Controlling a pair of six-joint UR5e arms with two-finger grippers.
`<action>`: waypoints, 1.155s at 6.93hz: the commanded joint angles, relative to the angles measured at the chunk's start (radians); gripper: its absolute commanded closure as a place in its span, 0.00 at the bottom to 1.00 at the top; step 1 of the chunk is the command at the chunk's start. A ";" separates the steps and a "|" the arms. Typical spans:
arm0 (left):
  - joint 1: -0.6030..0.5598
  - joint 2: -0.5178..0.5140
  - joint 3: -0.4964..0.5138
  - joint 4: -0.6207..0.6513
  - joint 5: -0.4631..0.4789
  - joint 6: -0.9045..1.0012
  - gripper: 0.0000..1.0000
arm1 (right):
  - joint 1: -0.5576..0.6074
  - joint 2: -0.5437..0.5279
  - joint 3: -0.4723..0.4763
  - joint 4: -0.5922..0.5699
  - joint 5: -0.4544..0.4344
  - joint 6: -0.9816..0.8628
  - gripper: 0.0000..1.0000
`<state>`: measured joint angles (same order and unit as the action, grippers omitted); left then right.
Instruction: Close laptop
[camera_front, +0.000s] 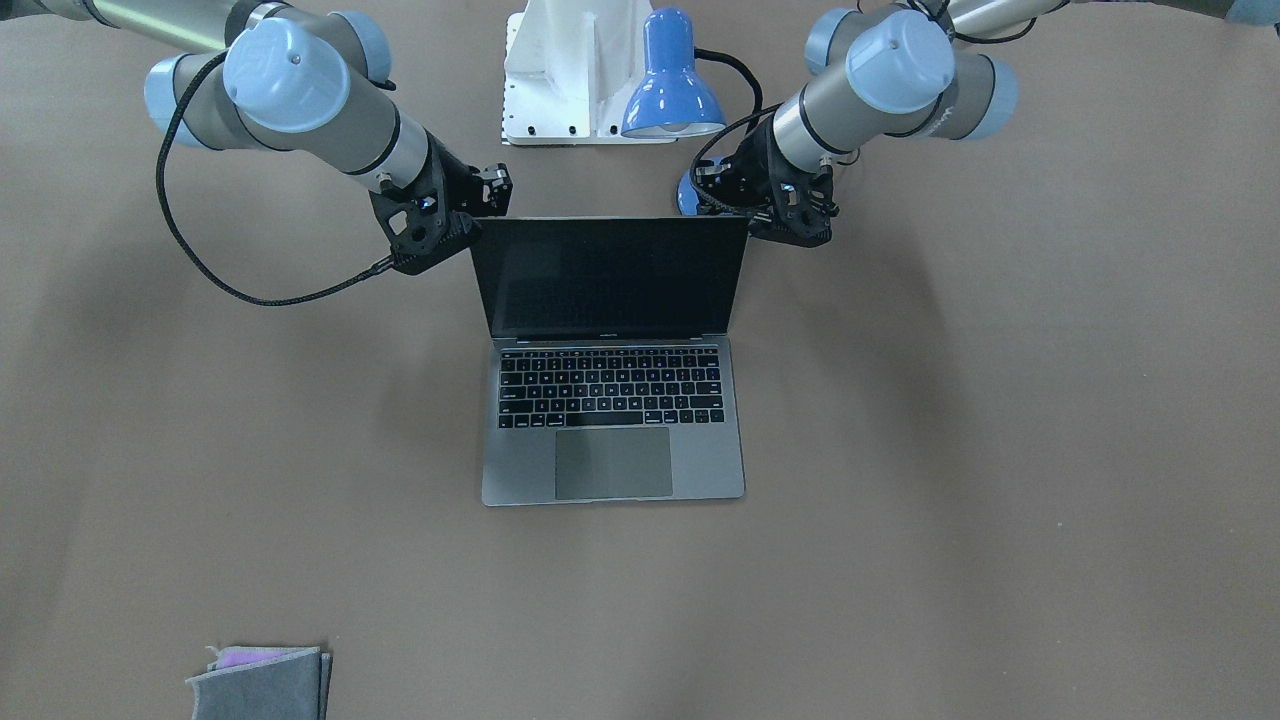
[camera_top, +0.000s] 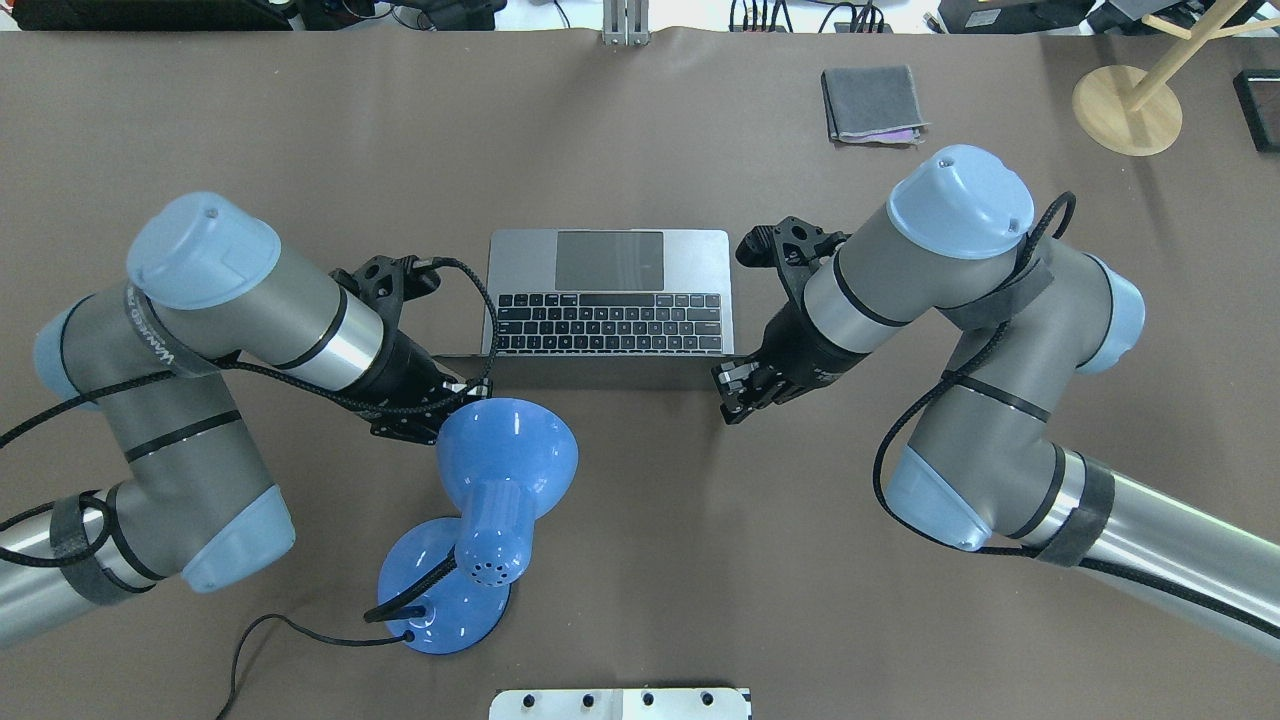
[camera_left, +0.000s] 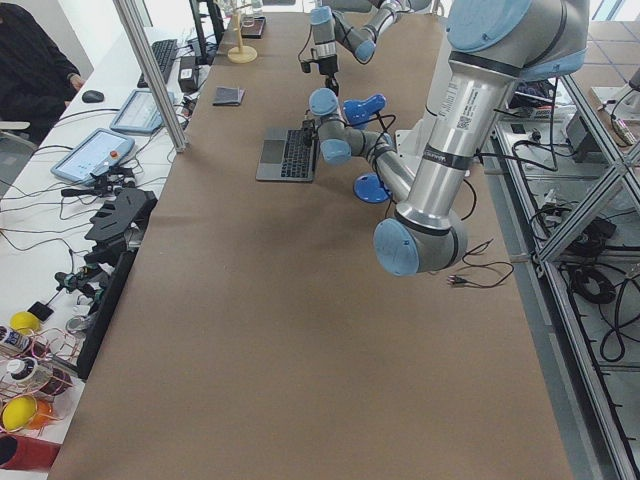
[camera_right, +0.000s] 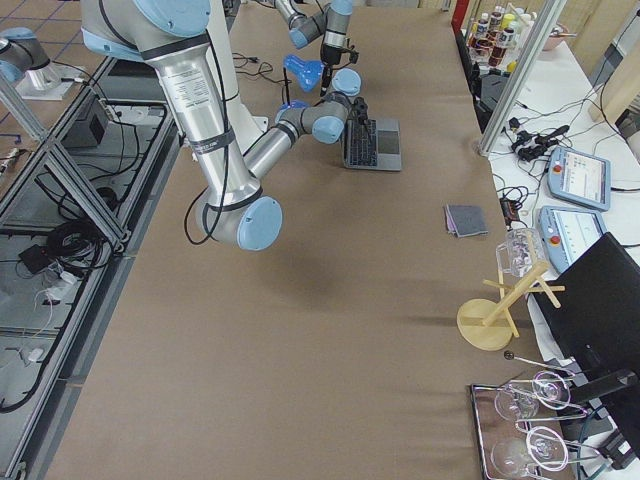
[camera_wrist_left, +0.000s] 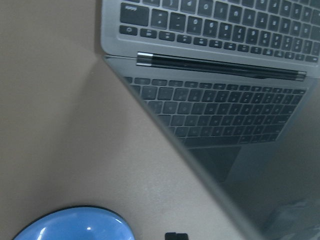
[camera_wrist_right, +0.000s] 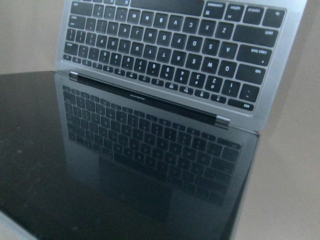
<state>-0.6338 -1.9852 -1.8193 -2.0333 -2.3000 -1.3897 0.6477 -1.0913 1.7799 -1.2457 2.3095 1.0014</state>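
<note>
The space-grey laptop (camera_front: 610, 460) stands open in the middle of the table, its black screen upright and its keyboard facing away from me; it also shows in the overhead view (camera_top: 610, 300). My left gripper (camera_front: 718, 188) is close behind the lid's top corner on my left, half hidden under the lamp head in the overhead view (camera_top: 440, 398), and looks shut. My right gripper (camera_front: 495, 190) is close behind the other top corner (camera_top: 735, 395), fingers together. Both wrist views look down over the lid at the keyboard (camera_wrist_left: 225, 25) (camera_wrist_right: 175, 45).
A blue desk lamp (camera_top: 505, 450) stands just behind the laptop on my left, its head beside my left wrist. A white mount plate (camera_top: 620, 703) lies at the near edge. A folded grey cloth (camera_top: 872, 100) and a wooden stand (camera_top: 1125, 110) sit at the far right.
</note>
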 joint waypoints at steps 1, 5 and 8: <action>-0.093 -0.058 0.044 0.001 0.002 0.004 1.00 | 0.041 0.068 -0.072 0.000 -0.005 0.002 1.00; -0.168 -0.214 0.244 -0.004 0.004 0.011 1.00 | 0.130 0.146 -0.205 0.006 -0.002 -0.003 1.00; -0.167 -0.273 0.422 -0.097 0.048 0.046 1.00 | 0.145 0.263 -0.437 0.112 -0.021 -0.001 1.00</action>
<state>-0.8010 -2.2269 -1.4872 -2.0712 -2.2780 -1.3490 0.7887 -0.8726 1.4361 -1.1798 2.2990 0.9998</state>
